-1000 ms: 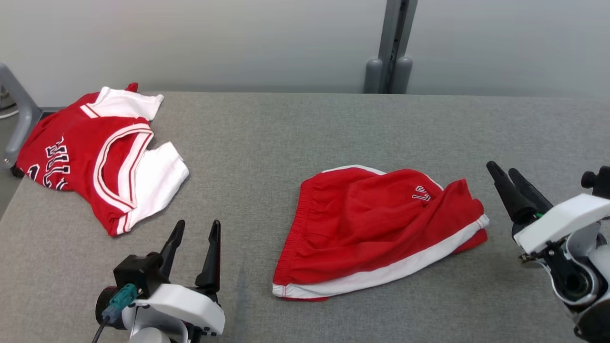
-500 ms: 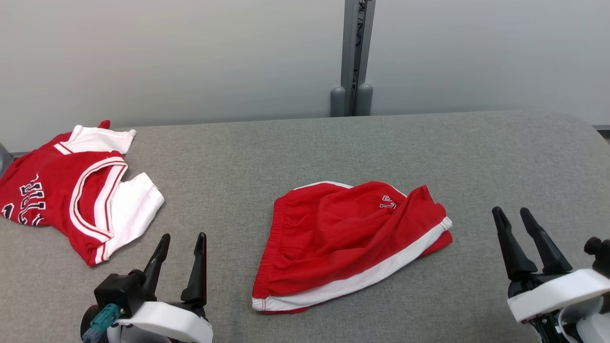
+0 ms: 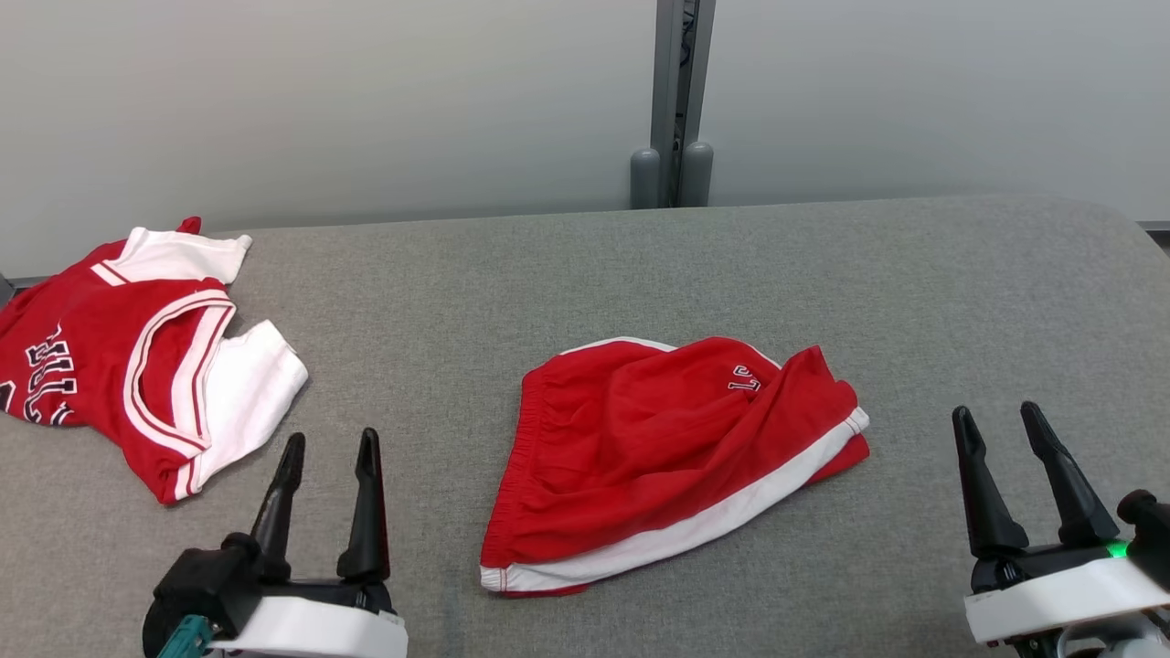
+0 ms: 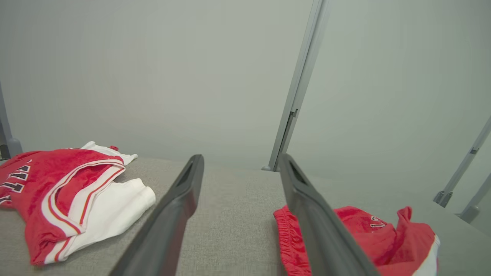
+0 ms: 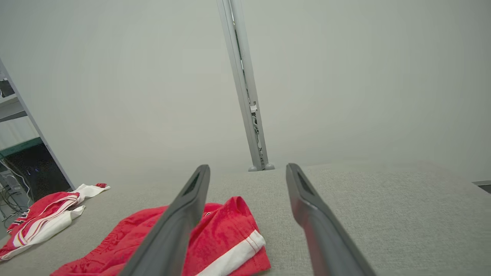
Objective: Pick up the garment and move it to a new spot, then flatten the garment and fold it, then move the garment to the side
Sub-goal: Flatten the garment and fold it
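1. The left gripper (image 3: 331, 439) is at the bottom left of the head view. Its two dark fingers (image 4: 180, 207) stand wide apart and point toward the far side of the table (image 3: 548, 274). It holds nothing. Only grey table top shows between the fingers.
2. The right gripper (image 3: 994, 411) is at the bottom right of the head view. Its two long fingers (image 5: 307, 207) are spread wide too, and nothing is in them.
3. Both grippers are near the front of the table. Neither one touches any clothes.
4. The red shorts (image 3: 658, 457) lie in the middle of the table, between the two grippers. They are bunched up and wrinkled, not flat. A white band runs along the near edge. The stretchy waist is on the robot's left side. A small white mark sits near the top of the shorts.
5. The left gripper is near the waist end but apart from it. The right gripper is well apart from the other end.
6. A red and white jersey (image 3: 101, 356) lies crumpled at the far left of the table, well apart from the shorts. It has dark letters on it.
7. Behind the table is a pale wall (image 3: 366, 91). A grey post (image 3: 676, 91) stands against it, behind the middle of the table.
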`<state>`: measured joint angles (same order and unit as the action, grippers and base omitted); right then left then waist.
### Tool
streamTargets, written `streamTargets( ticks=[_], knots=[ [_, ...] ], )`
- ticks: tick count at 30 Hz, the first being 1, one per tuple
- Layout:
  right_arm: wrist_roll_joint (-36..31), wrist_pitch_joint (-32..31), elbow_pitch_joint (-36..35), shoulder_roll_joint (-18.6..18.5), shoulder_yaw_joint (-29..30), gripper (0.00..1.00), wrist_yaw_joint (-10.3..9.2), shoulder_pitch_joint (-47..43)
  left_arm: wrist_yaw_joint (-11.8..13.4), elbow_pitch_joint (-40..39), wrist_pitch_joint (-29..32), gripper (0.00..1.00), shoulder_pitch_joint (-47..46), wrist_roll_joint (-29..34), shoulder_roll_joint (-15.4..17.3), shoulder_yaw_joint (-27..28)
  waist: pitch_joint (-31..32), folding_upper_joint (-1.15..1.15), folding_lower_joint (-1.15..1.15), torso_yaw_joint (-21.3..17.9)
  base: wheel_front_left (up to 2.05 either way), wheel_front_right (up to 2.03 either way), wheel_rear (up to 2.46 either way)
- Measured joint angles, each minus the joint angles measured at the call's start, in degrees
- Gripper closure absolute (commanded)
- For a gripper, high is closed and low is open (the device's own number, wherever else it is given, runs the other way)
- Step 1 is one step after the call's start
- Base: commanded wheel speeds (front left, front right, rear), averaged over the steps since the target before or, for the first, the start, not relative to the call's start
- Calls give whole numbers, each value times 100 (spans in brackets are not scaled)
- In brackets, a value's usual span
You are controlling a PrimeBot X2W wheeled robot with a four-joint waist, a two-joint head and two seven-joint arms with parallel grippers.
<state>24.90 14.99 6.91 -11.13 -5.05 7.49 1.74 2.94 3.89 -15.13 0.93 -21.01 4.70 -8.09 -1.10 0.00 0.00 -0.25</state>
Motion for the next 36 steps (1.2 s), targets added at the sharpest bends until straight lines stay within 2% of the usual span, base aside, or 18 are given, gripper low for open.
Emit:
streamTargets(
  ticks=[4, 11, 36],
  knots=[
    [-159, 0, 105, 33, 76, 0, 0, -23, -242, 309, 1, 0, 35, 180, -124, 92, 12, 0, 0, 10, 0, 0, 0],
    [-229, 0, 165, 53, 70, 0, 0, 7, -441, 479, 1, 0, -9, 288, -180, 234, 25, 0, 0, 55, 0, 0, 0],
    [-232, 0, 283, -18, -1, 0, 0, 8, -414, 542, 1, 0, -24, 257, -189, 192, 66, 0, 0, 79, 0, 0, 0]
  ],
)
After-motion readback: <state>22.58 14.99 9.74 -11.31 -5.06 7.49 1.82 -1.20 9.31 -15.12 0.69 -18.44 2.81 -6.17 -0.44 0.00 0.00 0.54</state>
